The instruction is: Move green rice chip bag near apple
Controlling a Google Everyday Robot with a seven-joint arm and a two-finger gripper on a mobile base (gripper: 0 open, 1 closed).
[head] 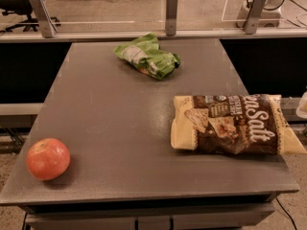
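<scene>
The green rice chip bag (147, 55) lies crumpled at the far middle of the grey table (110, 128), with its white label patch facing up-left. The apple (48, 158), red-orange and round, sits near the table's front left corner, far from the bag. The gripper is not in view in the camera view; only a white part of an arm shows at the top right.
A larger brown and cream "Sea Salt" chip bag (235, 124) lies flat on the right side of the table, reaching past its right edge. A glass barrier with metal posts (171, 13) runs behind the table's far edge.
</scene>
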